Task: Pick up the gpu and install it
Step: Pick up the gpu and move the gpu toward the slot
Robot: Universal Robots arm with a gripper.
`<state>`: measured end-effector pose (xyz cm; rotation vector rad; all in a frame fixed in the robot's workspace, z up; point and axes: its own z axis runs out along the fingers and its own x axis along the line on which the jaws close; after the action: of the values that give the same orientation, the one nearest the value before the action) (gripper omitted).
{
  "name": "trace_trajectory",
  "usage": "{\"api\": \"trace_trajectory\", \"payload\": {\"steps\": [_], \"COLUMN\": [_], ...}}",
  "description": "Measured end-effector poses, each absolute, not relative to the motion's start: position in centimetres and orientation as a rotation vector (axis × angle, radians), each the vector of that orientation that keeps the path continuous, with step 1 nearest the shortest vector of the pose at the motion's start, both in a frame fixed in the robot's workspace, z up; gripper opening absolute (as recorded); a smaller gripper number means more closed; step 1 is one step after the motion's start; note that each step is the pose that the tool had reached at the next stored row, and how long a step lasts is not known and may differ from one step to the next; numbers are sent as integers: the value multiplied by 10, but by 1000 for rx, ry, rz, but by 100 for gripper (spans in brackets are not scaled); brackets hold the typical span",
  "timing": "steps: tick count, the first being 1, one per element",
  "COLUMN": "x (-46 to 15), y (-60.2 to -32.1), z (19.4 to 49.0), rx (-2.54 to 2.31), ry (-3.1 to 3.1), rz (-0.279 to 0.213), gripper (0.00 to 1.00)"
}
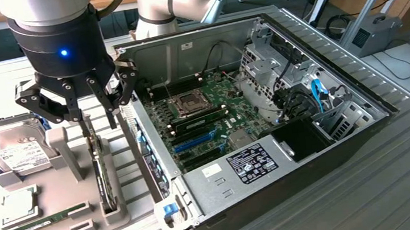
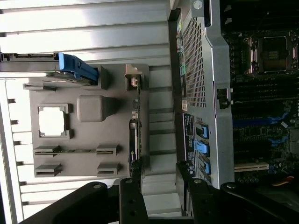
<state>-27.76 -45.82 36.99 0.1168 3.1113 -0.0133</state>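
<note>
grey bench (image 1: 395,186) below, arm (image 1: 54,28) points straight down, end effector (image 1: 99,123) spread above the gpu (image 1: 102,177).

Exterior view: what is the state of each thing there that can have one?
gripper: open, above the gpu, holding nothing.
gpu: standing on edge in the grey holder.
computer case: lying on its side, panel off.
hard drive: resting in the grey holder, label facing sideways.

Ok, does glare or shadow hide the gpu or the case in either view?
Exterior view: even light, no glare on the gpu beneath the open gripper, and the case interior is well lit. Wrist view: the slatted table is washed out bright, the motherboard sits dark, the gpu shows edge-on in mid-tone.
</note>
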Motion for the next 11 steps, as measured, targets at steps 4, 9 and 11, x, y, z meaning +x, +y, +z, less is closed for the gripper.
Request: {"api": "trace_trajectory", "payload": {"steps": [4,9,11], "x": [-278,-278,-278], "y": [-458,-458,-458], "z": [369,368,367], "rx": [117,117,117], "ry": [3111,3111,3111], "rz": [-13,-13,-13], "gripper": [42,42,42]}}
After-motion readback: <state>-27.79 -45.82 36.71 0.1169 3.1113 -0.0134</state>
